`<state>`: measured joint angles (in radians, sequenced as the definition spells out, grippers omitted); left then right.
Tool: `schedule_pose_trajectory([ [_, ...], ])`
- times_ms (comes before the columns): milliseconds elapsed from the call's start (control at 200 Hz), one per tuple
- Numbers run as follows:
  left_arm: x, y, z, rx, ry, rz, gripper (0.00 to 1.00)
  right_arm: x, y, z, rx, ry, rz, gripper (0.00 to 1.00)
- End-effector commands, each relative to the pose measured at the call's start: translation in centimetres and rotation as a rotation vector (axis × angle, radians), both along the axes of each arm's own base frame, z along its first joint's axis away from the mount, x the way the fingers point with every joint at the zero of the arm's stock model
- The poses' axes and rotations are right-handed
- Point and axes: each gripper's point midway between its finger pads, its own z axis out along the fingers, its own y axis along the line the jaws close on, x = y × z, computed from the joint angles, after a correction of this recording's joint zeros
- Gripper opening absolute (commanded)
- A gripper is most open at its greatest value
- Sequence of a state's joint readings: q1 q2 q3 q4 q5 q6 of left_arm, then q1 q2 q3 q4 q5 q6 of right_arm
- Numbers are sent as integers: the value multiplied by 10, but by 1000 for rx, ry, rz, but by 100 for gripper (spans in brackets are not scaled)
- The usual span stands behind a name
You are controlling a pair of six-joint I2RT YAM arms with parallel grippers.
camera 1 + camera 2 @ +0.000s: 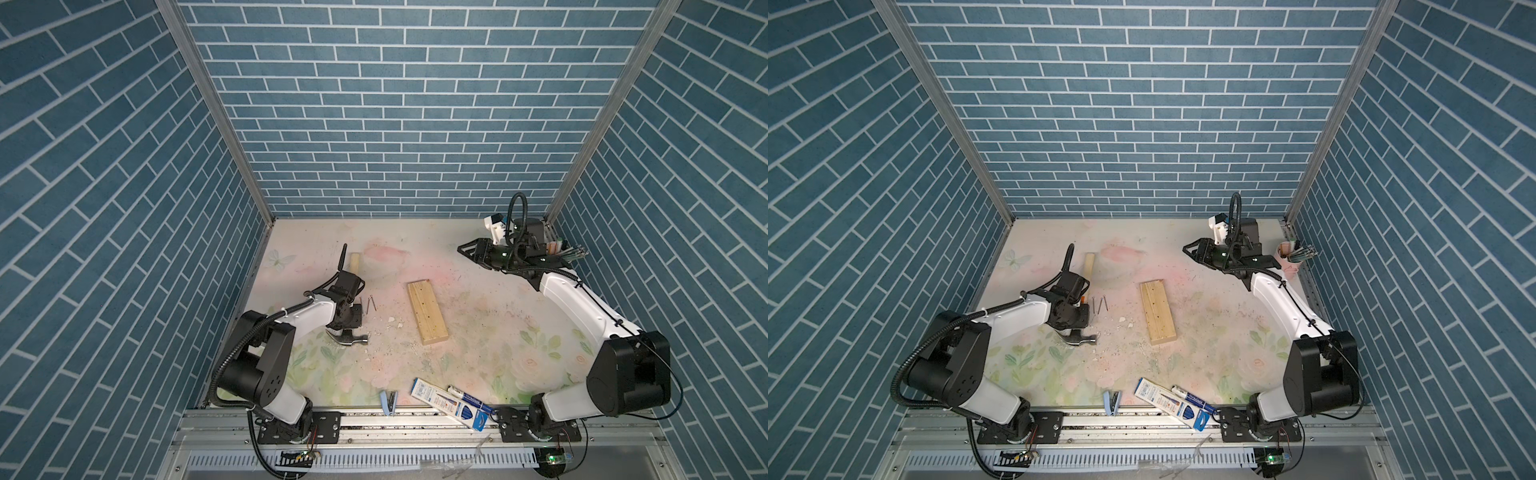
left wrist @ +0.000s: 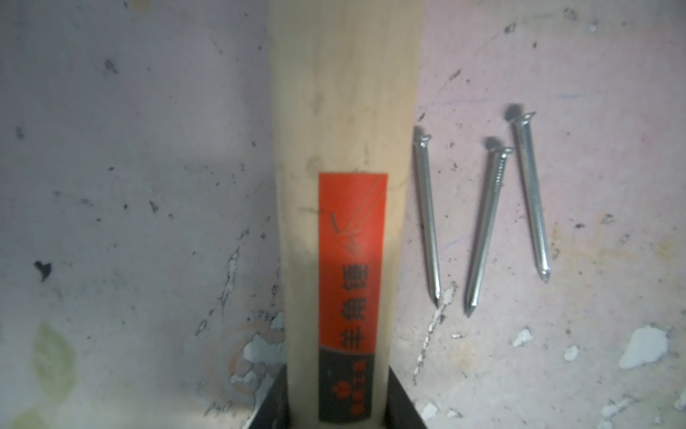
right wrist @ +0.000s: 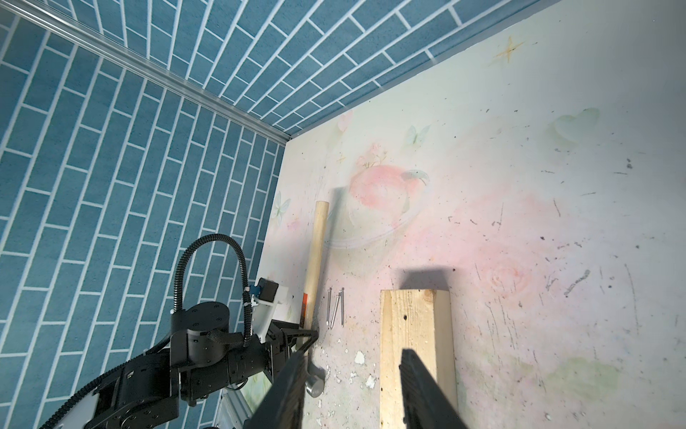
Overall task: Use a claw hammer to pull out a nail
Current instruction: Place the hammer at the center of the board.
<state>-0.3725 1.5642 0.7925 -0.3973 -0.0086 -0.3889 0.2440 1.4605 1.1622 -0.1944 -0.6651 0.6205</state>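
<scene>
The claw hammer (image 1: 347, 338) lies on the floral table at the left, its dark head towards the front and its pale handle (image 1: 354, 262) pointing to the back. My left gripper (image 1: 348, 311) is shut on the handle just behind the head. In the left wrist view the black jaws press both sides of the handle (image 2: 341, 111) at the orange-and-black label (image 2: 350, 260). Three loose nails (image 2: 486, 230) lie flat on the table beside the handle (image 1: 372, 303). My right gripper (image 1: 463, 250) hangs open and empty at the back right (image 3: 350, 354).
A pale wooden block (image 1: 427, 311) with small holes lies mid-table, and I see no nail standing in it. White chips (image 1: 395, 322) are scattered between block and hammer. A blue stapler (image 1: 388, 402) and pen boxes (image 1: 451, 401) lie at the front edge. A pen cup (image 1: 1300, 253) stands at the back right.
</scene>
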Motion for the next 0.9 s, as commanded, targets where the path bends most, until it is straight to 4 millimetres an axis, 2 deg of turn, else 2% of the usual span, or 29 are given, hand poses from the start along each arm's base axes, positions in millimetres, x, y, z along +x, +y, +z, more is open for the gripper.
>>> schedule_pose_trajectory([
  [0,-6,11,-10,34,38,38,28,-1,-4,8,-12,-51,0,43],
  [315,-7,11,-9,35,35,41,43,-2,-4,9,-11,-55,2,44],
  [590,-6,11,-5,31,21,45,48,-3,-7,4,-32,-50,-3,46],
  [750,1,10,7,23,-24,46,52,-4,-21,-8,-108,-44,-37,50],
  [895,10,10,22,14,-85,48,57,-5,-45,-23,-193,-40,-111,59],
])
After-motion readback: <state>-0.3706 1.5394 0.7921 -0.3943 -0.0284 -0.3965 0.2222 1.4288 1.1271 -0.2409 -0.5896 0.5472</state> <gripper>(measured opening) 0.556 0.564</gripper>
